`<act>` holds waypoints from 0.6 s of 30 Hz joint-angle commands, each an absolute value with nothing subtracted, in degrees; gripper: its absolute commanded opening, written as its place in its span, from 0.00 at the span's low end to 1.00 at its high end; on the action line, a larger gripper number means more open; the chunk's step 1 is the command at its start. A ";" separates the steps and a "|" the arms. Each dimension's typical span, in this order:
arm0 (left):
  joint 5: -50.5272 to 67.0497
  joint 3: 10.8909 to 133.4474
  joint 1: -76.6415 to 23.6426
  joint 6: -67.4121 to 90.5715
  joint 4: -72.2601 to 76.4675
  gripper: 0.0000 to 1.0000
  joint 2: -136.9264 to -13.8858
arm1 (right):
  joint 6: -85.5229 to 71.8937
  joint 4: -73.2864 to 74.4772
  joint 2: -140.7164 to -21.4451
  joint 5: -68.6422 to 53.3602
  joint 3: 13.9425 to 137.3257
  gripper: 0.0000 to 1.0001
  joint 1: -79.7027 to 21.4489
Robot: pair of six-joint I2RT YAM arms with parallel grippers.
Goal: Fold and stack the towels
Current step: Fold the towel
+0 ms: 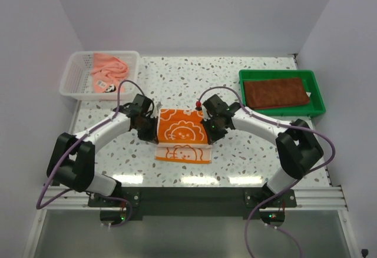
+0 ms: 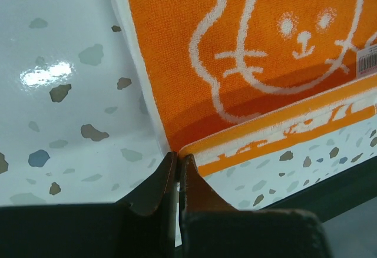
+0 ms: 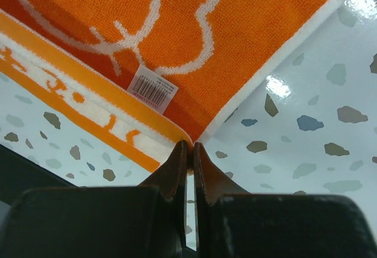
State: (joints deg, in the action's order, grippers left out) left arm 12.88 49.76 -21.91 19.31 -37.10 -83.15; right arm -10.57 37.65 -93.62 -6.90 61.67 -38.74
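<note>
An orange towel (image 1: 182, 129) with a white animal outline hangs partly lifted over the middle of the table, and its lower end lies flat on the tabletop. My left gripper (image 1: 151, 129) is shut on the towel's left corner, and my right gripper (image 1: 210, 128) is shut on its right corner. In the left wrist view the left gripper (image 2: 178, 156) pinches a folded edge of the orange towel (image 2: 265, 52). In the right wrist view the right gripper (image 3: 189, 146) pinches the orange towel (image 3: 177, 28) near its barcode tag (image 3: 152, 89). A dark brown towel (image 1: 275, 92) lies folded in the tray. A salmon pink towel (image 1: 109, 69) lies crumpled in the basket.
A white mesh basket (image 1: 73, 78) stands at the back left and a green plastic tray (image 1: 318, 96) at the back right. The speckled tabletop (image 1: 177, 81) ends at white walls behind and at both sides.
</note>
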 commanded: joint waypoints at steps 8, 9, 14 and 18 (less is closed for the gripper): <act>6.33 46.84 -21.53 20.83 -40.78 0.02 -81.48 | -10.46 43.77 -94.75 -3.69 59.59 0.00 -38.50; 6.33 47.02 -21.53 20.92 -40.87 0.01 -80.95 | -10.55 43.94 -94.49 -3.52 59.76 0.00 -38.67; 4.84 51.50 -21.53 21.53 -42.97 0.00 -79.19 | -10.37 46.84 -91.68 0.87 63.36 0.00 -38.76; 2.99 53.43 -21.53 22.15 -45.87 0.00 -77.09 | -9.76 51.06 -89.92 1.84 66.27 0.00 -38.93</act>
